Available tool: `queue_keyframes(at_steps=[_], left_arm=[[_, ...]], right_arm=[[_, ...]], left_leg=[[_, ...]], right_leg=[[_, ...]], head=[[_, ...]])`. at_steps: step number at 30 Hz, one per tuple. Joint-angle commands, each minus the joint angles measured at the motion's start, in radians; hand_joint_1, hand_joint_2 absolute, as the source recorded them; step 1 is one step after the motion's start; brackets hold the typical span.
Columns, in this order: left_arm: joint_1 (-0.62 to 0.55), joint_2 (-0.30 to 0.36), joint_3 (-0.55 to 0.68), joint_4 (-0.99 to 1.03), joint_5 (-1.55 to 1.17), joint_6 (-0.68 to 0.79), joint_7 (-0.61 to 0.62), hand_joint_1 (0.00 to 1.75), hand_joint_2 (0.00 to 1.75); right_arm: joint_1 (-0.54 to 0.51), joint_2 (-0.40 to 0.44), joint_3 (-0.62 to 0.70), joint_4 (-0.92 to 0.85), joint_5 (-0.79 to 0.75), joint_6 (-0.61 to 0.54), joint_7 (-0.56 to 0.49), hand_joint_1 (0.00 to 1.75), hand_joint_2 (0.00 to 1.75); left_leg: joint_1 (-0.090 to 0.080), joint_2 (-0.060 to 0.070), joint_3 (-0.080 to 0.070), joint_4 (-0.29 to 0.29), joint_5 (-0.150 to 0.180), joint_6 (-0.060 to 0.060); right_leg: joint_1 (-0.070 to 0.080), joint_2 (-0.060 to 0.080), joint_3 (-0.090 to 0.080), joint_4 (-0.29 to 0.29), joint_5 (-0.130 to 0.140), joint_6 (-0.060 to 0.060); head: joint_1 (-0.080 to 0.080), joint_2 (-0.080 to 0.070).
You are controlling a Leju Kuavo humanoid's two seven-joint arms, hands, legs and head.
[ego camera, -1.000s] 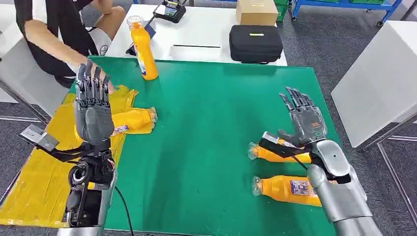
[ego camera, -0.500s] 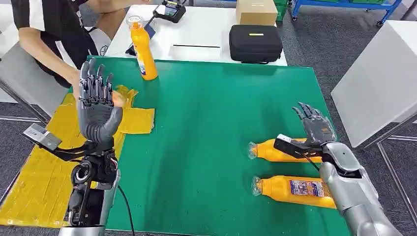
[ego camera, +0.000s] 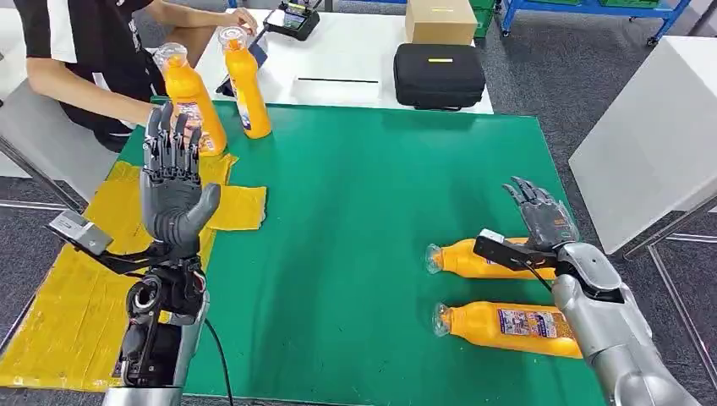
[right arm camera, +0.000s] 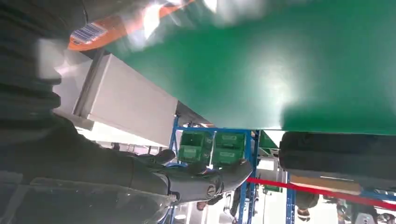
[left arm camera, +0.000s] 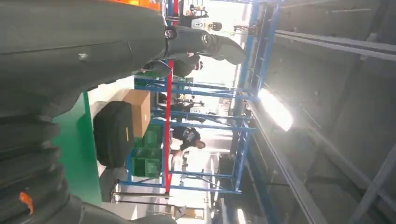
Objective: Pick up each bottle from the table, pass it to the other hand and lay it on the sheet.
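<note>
Fingers spread and empty, the right hand (ego camera: 541, 222) hovers beside the far bottle (ego camera: 486, 259); it should wrap mid-body. Left hand (ego camera: 172, 182) waits raised, spread, empty.

You see two bottles (ego camera: 488, 259) (ego camera: 509, 326) lying side by side near the table's (ego camera: 355, 211) right edge | two bottles (ego camera: 247, 83) (ego camera: 193, 100) upright at its far-left corner | sheet (ego camera: 76, 288) over its left edge | case (ego camera: 439, 74) and box (ego camera: 440, 19) on the desk (ego camera: 355, 59) behind.
</note>
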Motion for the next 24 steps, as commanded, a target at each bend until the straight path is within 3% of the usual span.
queue_keyframes(at_steps=[1, 10, 12, 13, 14, 16, 19, 24], left_arm=[[-0.042, 0.031, -0.002, 0.063, -0.001, 0.002, 0.005, 0.00, 1.75], [-0.042, 0.036, 0.003, 0.072, 0.001, 0.010, 0.005, 0.00, 1.75], [-0.036, 0.037, 0.006, 0.068, 0.000, 0.020, 0.005, 0.00, 1.75], [-0.029, 0.036, 0.010, 0.061, -0.003, 0.029, 0.005, 0.00, 1.75], [-0.023, 0.035, 0.014, 0.057, -0.006, 0.041, 0.005, 0.00, 1.75], [-0.017, 0.035, 0.012, 0.062, -0.003, 0.057, 0.005, 0.00, 1.75], [-0.024, 0.035, 0.014, 0.080, 0.023, 0.040, 0.005, 0.00, 1.75], [-0.042, 0.036, 0.033, 0.107, 0.044, 0.004, 0.005, 0.00, 1.75]], right_arm=[[-0.004, 0.027, -0.005, 0.088, 0.002, 0.014, -0.001, 0.00, 1.75], [0.003, 0.015, 0.003, 0.069, -0.023, 0.052, -0.029, 0.00, 1.75], [-0.007, 0.036, -0.008, 0.040, -0.031, -0.056, -0.046, 0.00, 1.75], [-0.007, 0.065, -0.039, -0.005, -0.055, -0.174, -0.069, 0.00, 1.75], [-0.007, 0.107, -0.074, -0.075, -0.082, -0.296, -0.072, 0.00, 1.75], [0.035, 0.174, -0.111, -0.285, -0.163, -0.417, -0.110, 0.00, 1.75], [0.118, 0.176, -0.086, -0.508, -0.189, -0.313, -0.057, 0.00, 1.75], [0.126, 0.145, -0.032, -0.477, -0.141, -0.222, -0.040, 0.00, 1.75]], left_leg=[[0.001, 0.000, 0.003, -0.001, -0.001, -0.002], [0.001, 0.000, 0.006, -0.001, -0.001, -0.002], [0.001, 0.001, 0.005, -0.001, -0.001, -0.002], [0.001, 0.002, 0.007, -0.002, -0.002, -0.003], [0.000, 0.003, 0.008, -0.002, -0.002, -0.003], [0.000, 0.007, 0.007, -0.002, -0.002, -0.003], [-0.001, 0.010, 0.004, -0.001, -0.004, -0.004], [0.001, 0.001, 0.003, -0.001, -0.002, -0.002]], right_leg=[[0.001, -0.001, 0.003, -0.001, -0.001, -0.001], [0.001, -0.002, 0.006, -0.002, -0.001, -0.002], [0.001, -0.001, 0.005, -0.002, -0.001, -0.002], [0.001, 0.000, 0.006, -0.002, -0.001, -0.003], [0.001, 0.001, 0.007, -0.002, -0.002, -0.003], [0.000, 0.005, 0.005, -0.001, -0.001, -0.003], [0.000, 0.008, 0.002, 0.002, -0.001, -0.003], [0.001, 0.000, 0.003, 0.000, -0.002, -0.002]], head=[[0.000, 0.000], [0.000, 0.000], [0.000, 0.000], [0.000, 0.000], [0.000, 0.000], [0.000, 0.000], [0.000, 0.000], [0.000, 0.000]])
